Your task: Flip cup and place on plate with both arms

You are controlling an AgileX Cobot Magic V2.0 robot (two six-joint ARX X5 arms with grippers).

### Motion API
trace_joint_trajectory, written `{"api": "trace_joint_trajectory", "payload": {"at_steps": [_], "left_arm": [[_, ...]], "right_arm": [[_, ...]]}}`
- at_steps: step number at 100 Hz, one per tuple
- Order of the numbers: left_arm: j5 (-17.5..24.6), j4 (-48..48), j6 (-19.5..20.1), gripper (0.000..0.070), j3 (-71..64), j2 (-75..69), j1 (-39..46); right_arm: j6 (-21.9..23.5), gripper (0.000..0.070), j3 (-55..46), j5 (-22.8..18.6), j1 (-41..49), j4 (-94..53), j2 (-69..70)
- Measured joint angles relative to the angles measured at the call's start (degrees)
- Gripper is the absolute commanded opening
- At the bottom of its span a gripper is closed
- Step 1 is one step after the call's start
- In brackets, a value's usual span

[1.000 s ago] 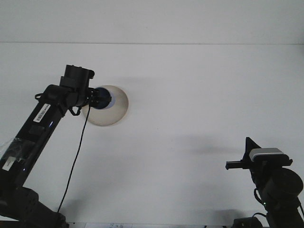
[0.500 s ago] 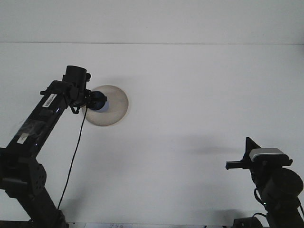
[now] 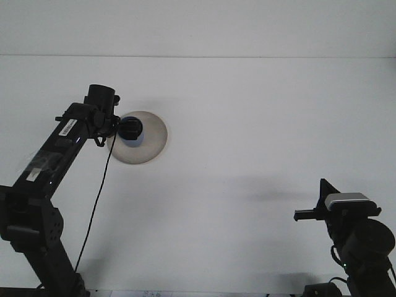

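Matte black boxy left robot arm (image 3: 52, 158) bearing a white barcode label and clear shiny tape, with a thin black cable (image 3: 96, 204) hanging beneath. Black rounded right robot arm (image 3: 359, 241) topped by a silver-grey rectangular camera module (image 3: 348, 200).

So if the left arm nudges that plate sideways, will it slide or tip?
Probably slide: the plate looks shallow and lies flat on the smooth white table. It seems light, so it may skid easily. The cup on it could shift with it.
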Motion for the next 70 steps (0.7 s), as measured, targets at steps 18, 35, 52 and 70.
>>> {"api": "trace_joint_trajectory", "payload": {"at_steps": [18,35,52,70], "left_arm": [[0.0,-1.6,0.0,0.064,6.0,0.0,0.0],[4.0,-4.3,0.5,0.0642,10.1,-0.5,0.0],[5.8,-5.0,0.7,0.0641,9.5,-4.0,0.0],[5.8,-1.5,0.7,0.0642,6.5,-15.7,-0.9]], "right_arm": [[0.0,0.0,0.0,0.0,0.0,0.0,0.0],[0.0,0.0,0.0,0.0,0.0,0.0,0.0],[0.0,0.0,0.0,0.0,0.0,0.0,0.0],[0.0,0.0,0.0,0.0,0.0,0.0,0.0]]}}
